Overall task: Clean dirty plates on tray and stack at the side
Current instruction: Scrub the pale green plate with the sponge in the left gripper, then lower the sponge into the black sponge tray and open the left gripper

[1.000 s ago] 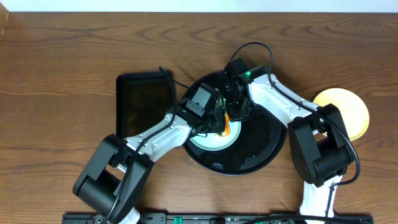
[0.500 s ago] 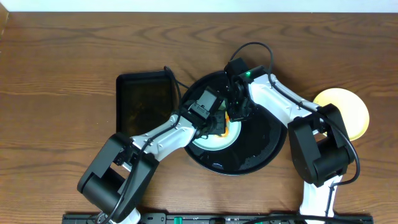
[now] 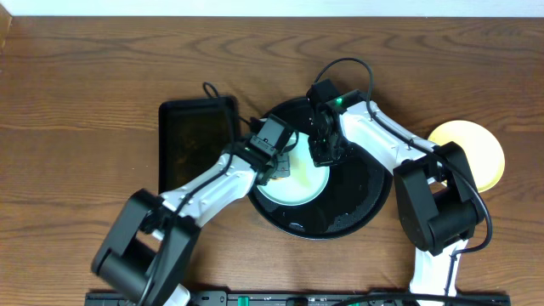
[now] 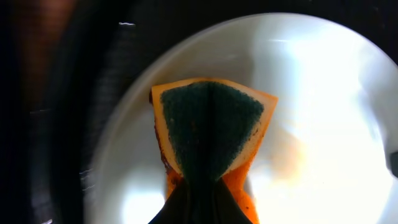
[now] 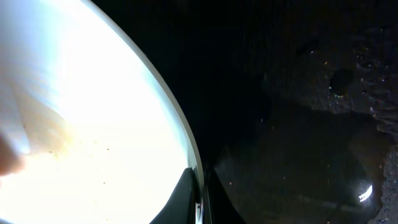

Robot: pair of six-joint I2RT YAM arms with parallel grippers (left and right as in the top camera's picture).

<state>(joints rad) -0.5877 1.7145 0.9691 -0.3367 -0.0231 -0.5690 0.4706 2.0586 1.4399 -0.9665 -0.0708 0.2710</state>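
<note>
Wood-grain tabletop [image 3: 85, 76]; left gripper [image 4: 204, 198] tight on sponge [image 4: 210, 127], right gripper [image 5: 200, 199] tight on plate [image 5: 93, 124]

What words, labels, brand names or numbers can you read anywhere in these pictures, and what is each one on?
No text can be read in any view.
Mint-green plate, yellow plate, sponge, round black tray, rectangular tray: no print visible.
Right arm: a green light, no characters.
Black rail at the lower edge: any marks are too small to read.
</note>
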